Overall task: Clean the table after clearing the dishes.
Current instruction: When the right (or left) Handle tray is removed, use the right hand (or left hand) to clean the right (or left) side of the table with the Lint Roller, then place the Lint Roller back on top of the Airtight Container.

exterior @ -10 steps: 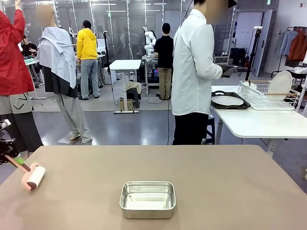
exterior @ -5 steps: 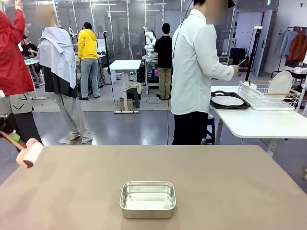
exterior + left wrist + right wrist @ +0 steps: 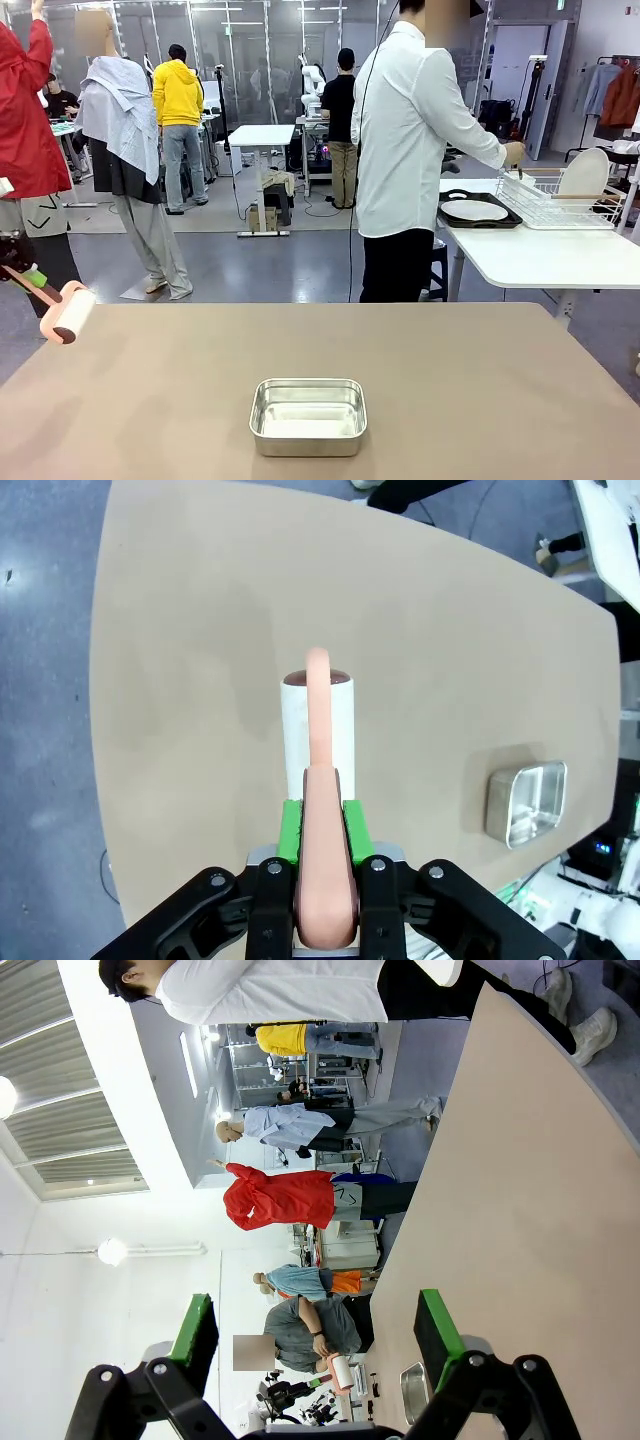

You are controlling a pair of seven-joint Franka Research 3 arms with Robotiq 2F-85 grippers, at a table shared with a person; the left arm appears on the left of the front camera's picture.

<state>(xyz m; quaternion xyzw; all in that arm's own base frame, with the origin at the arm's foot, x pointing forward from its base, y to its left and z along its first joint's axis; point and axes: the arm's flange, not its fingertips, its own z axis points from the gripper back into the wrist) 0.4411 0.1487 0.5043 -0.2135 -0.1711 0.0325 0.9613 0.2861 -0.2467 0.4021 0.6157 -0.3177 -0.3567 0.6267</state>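
Table (image 3: 450, 380): taupe-brown top runs across the whole near half of the front view, bare apart from a small rectangular steel pan (image 3: 307, 415) sitting near the front edge, about mid-width. Pan looks empty.

Dishes are off it. They're on the white side table (image 3: 540, 255) at far right: one white plate (image 3: 474, 210) lies flat in a dark handled tray (image 3: 490, 222), another white plate (image 3: 583, 174) stands on edge in the white wire rack (image 3: 545, 205) next to it. Can't make out fork or knife.

My left gripper (image 3: 322, 875) is pressed together on the pink handle of a lint roller (image 3: 318, 735), green pads on both sides of the grip. Handle points away from me, white roll at the far end. In the front view the lint roller sits at the table's far left corner, tilted, roll at or just over the edge; can't tell if it touches the surface. From the wrist camera the roll is over the tabletop, pan well off to one side.

My right gripper (image 3: 315, 1345) is spread wide, nothing between the pads. Its camera is rolled sideways and looks along the table edge.

Person in a white shirt (image 3: 405, 130) stands beyond the far edge, turned to the side table, one hand (image 3: 513, 153) out over the rack.
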